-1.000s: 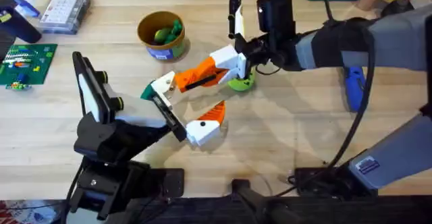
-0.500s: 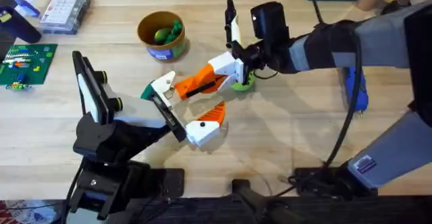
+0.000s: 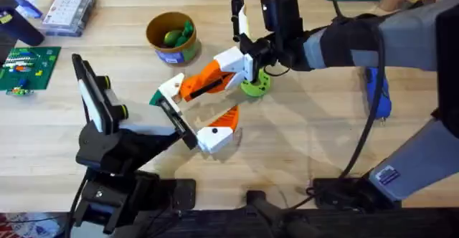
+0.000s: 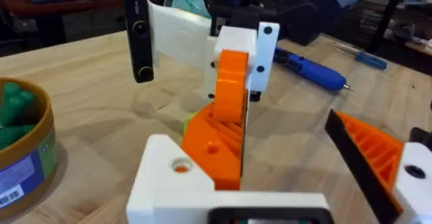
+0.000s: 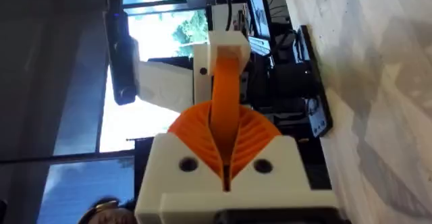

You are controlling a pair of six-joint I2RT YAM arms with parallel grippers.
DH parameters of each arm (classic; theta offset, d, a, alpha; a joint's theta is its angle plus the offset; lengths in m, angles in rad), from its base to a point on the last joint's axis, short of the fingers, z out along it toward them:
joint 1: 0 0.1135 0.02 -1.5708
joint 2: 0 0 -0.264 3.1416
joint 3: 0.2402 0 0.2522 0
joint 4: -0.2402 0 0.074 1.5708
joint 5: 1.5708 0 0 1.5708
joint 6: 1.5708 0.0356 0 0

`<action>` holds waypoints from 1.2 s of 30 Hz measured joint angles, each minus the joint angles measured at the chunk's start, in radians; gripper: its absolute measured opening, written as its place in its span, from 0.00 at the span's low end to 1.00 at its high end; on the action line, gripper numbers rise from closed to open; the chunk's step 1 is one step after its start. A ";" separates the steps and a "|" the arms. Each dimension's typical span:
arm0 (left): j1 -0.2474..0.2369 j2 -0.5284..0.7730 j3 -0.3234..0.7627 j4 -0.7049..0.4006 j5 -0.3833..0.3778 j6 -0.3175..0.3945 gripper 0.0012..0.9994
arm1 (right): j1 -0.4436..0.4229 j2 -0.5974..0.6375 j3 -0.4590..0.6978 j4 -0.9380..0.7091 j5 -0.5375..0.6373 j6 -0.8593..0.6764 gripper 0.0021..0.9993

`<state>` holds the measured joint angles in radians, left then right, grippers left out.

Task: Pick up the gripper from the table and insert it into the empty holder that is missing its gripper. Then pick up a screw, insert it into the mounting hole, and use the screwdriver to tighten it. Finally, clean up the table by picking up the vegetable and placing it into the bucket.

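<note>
The blocky 3D-printed finger piece (image 3: 172,89) has a white plastic base with a round mounting hole in it and an orange tapered wedge rising from that base. It hangs above the middle of the wooden table (image 3: 301,145). Its white base lies against the free end of the left gripper's black rail; whether it is seated there I cannot tell.

The right gripper (image 3: 208,82) has its two orange ribbed pads closed flat on the wedge. The left gripper (image 3: 192,116) stands spread wide and grips nothing, its single orange finger (image 3: 227,118) at the far end of the rail.

The round mustard-yellow bucket (image 3: 171,37) stands farther back on the table, with green vegetables inside.

Compared with a second ago, the right arm has drawn back and to the left, so the lime-green ring (image 3: 257,84) beneath it shows more fully. The piece's base has hardly shifted.
</note>
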<state>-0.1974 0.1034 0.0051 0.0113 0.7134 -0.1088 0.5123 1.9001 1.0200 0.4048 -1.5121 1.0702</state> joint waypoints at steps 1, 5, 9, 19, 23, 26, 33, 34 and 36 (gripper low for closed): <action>0.000 0.000 0.000 0.000 0.000 0.000 0.99 | 0.000 0.000 0.000 -0.001 0.001 0.000 0.02; 0.000 0.000 0.000 0.000 -0.003 0.000 0.99 | 0.002 0.002 0.001 -0.001 0.004 0.000 0.02; 0.000 0.000 0.000 -0.010 -0.004 -0.002 0.99 | 0.009 0.032 0.015 0.004 0.001 0.000 0.02; 0.002 0.000 0.000 -0.037 -0.003 -0.026 0.99 | 0.055 0.124 0.091 0.011 -0.007 0.004 0.02; 0.008 0.000 -0.001 -0.034 -0.016 -0.027 0.99 | 0.063 0.150 0.125 0.011 -0.011 0.008 0.02; 0.011 0.000 -0.001 -0.038 -0.028 -0.028 0.99 | 0.068 0.165 0.142 0.012 -0.011 0.008 0.02; 0.011 0.000 -0.001 -0.038 -0.033 -0.030 0.99 | 0.070 0.175 0.155 0.012 -0.011 0.008 0.02; 0.011 0.000 -0.001 -0.037 -0.033 -0.030 0.99 | 0.070 0.175 0.156 0.023 -0.008 0.011 0.02; 0.011 0.000 -0.001 -0.034 -0.033 -0.030 0.99 | 0.070 0.175 0.156 0.035 -0.008 0.015 0.02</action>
<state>-0.1860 0.1036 0.0044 -0.0229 0.6800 -0.1387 0.5823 2.0750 1.1755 0.4400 -1.5200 1.0852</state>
